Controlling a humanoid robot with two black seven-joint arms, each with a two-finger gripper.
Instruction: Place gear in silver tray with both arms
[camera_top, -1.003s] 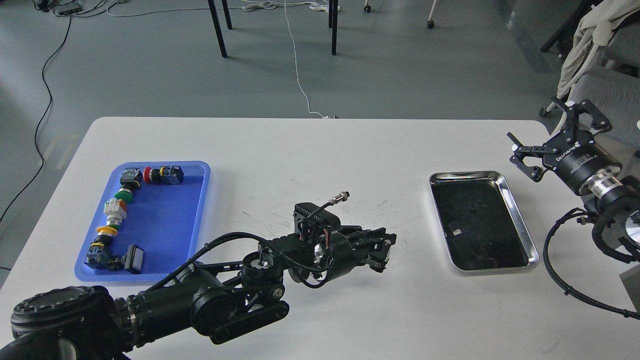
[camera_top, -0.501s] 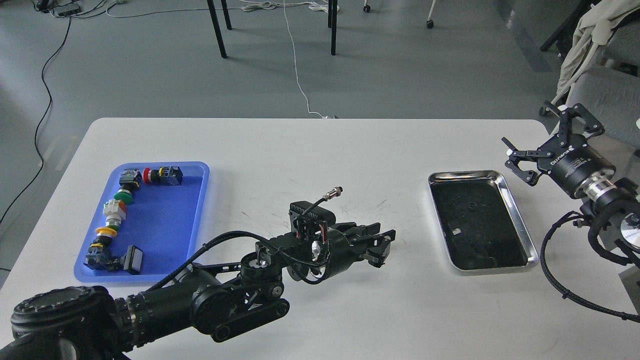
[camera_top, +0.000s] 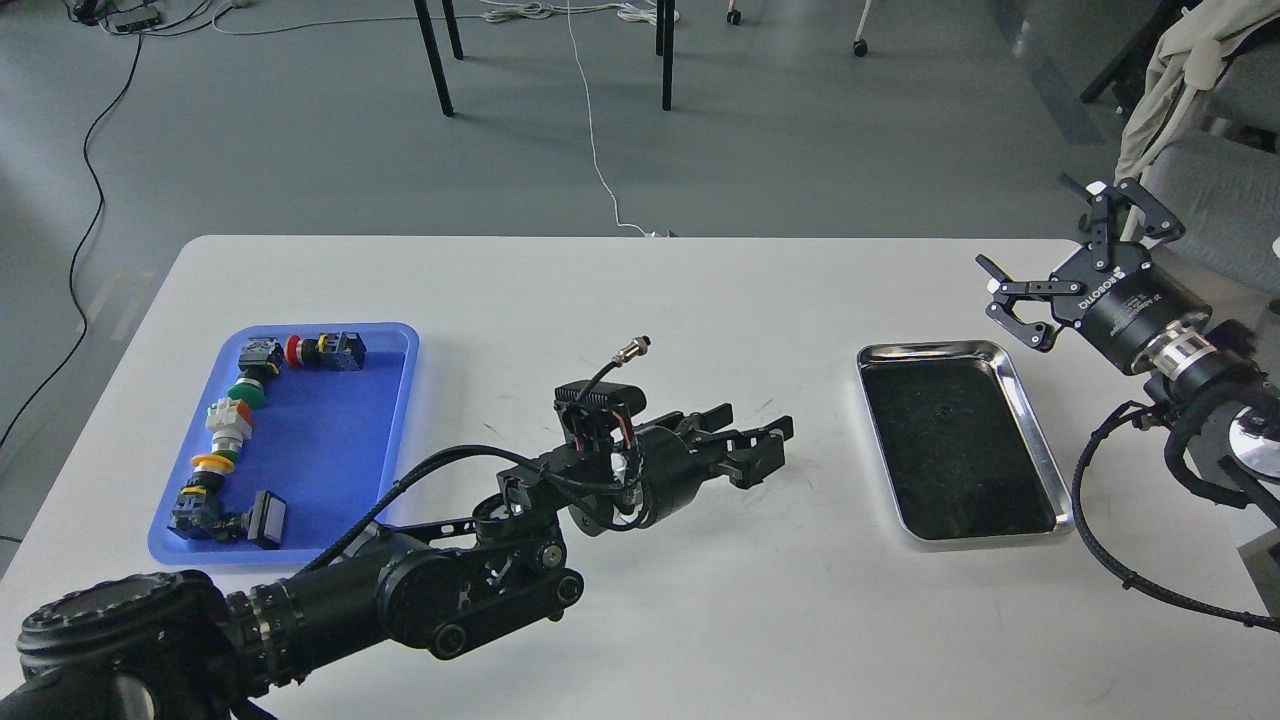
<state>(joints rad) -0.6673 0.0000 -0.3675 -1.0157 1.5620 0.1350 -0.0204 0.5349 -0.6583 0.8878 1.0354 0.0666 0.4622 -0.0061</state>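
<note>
The silver tray (camera_top: 1032, 425) lies on the right of the white table, and its dark floor holds nothing I can make out. My left gripper (camera_top: 762, 447) hovers over the table's middle, pointing right toward the tray and about a hand's width left of it. Its fingers are parted and empty. My right gripper (camera_top: 1042, 232) is in the air past the tray's far right corner, wide open and empty. Several small button-switch parts (camera_top: 231, 430) lie in a row in the blue tray (camera_top: 330, 470) at the left. Neither gripper holds one.
The table's far edge runs behind both trays. Chair and table legs (camera_top: 436, 60) and cables stand on the floor beyond. A chair with light cloth (camera_top: 1170, 90) is at the far right, close behind my right arm.
My left gripper lifted a little and its fingers spread apart. My right gripper moved left and up, nearer the silver tray's far right corner, and stayed open.
</note>
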